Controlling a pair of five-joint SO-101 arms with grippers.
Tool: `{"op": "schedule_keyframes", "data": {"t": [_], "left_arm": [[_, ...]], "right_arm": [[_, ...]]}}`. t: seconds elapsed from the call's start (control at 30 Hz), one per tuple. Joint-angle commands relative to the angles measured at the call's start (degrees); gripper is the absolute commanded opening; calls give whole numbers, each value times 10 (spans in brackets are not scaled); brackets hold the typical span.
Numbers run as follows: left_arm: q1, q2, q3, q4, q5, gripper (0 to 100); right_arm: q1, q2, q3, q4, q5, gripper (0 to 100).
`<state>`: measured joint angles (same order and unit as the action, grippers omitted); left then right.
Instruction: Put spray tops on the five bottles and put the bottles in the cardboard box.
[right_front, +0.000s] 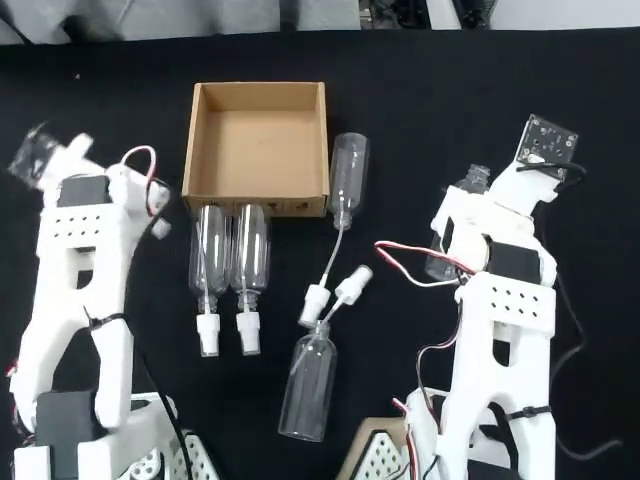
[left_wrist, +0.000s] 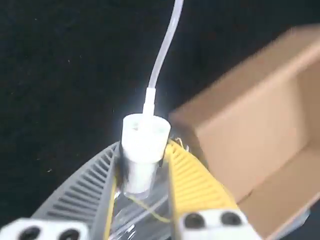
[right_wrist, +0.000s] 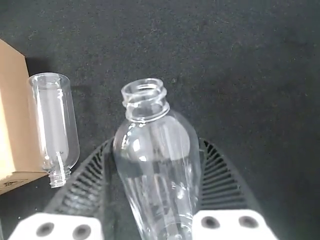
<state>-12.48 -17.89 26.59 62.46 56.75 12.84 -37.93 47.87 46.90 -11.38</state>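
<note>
Cardboard box (right_front: 257, 150) sits open-topped on the black worktop (right_front: 450, 90). Against its wall nearest the arms lie a first capped bottle (right_front: 210, 262) and a second capped bottle (right_front: 249, 260), side by side, white tops pointing away from the box. Just beside the box's corner toward the right arm lies an uncapped bottle (right_front: 348, 172). Farther from the box lies another bare bottle (right_front: 308, 385), and two loose spray tops (right_front: 318, 300) rest between them. The left end effector (left_wrist: 142, 160) is closed on a held spray top (left_wrist: 145, 137), close to the box's outer wall. The right end effector (right_wrist: 154, 155) clamps an open-necked bottle (right_wrist: 155, 170), well off the box on that arm's side.
</note>
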Motion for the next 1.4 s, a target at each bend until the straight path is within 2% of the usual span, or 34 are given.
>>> {"op": "schedule_keyframes", "data": {"t": [0.0,0.13,0.27,0.5,0.6,0.83,1.13,1.37], "left_arm": [[-36,-25,56,-121,129,29],[-53,-29,157,-274,246,29],[-58,-29,207,-360,252,30],[-57,-29,208,-354,251,30],[-53,-29,208,-353,222,33],[-48,-29,211,-353,217,245],[-51,-30,211,-353,215,192],[-47,-82,180,-245,212,192]], "right_arm": [[10,-22,-4,-15,-1,81],[10,-21,-4,-15,-1,81],[10,-21,-4,-15,-1,81],[10,-21,-4,-15,-1,82],[10,-21,-4,-15,-1,82],[10,-22,-4,-15,-1,82],[10,-24,-4,-15,-1,82],[10,-24,-4,-15,-1,82]]}}
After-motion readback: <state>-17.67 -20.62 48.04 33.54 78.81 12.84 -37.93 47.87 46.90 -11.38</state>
